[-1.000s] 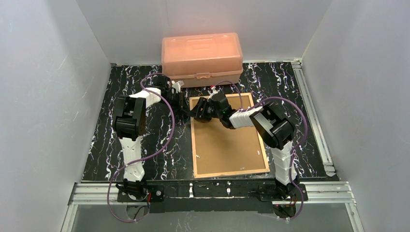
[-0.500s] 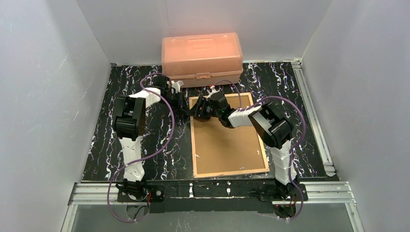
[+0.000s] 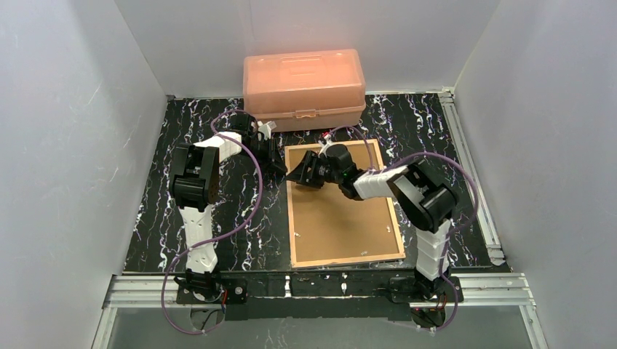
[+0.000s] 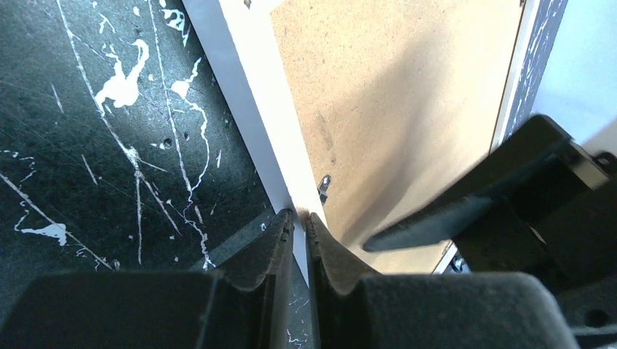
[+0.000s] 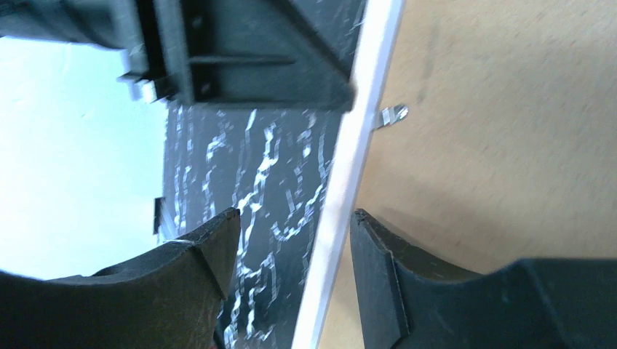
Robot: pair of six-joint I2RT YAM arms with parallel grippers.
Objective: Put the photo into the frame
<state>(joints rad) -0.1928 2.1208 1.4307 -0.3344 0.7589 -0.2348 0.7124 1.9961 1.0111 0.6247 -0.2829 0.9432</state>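
Observation:
The frame (image 3: 291, 218) lies back-up on the black marbled table, and a brown backing board (image 3: 342, 211) fills it. The photo is hidden. My left gripper (image 3: 280, 166) is at the frame's far left corner. In the left wrist view it (image 4: 298, 216) is shut on the white left rail (image 4: 247, 109), with a small metal tab (image 4: 324, 187) on the board just beyond. My right gripper (image 3: 300, 174) is close beside it. In the right wrist view it (image 5: 291, 219) stands open, one finger on each side of that rail (image 5: 342, 211), not touching it.
An orange plastic box (image 3: 304, 87) stands shut at the back of the table, just behind both grippers. White walls close in the left, right and back. A metal rail (image 3: 469, 174) runs along the table's right edge.
The right arm's elbow has swung right and toward the near edge, drawing its wrist slightly right along the frame's far left corner. The left gripper has kept its grip and place.

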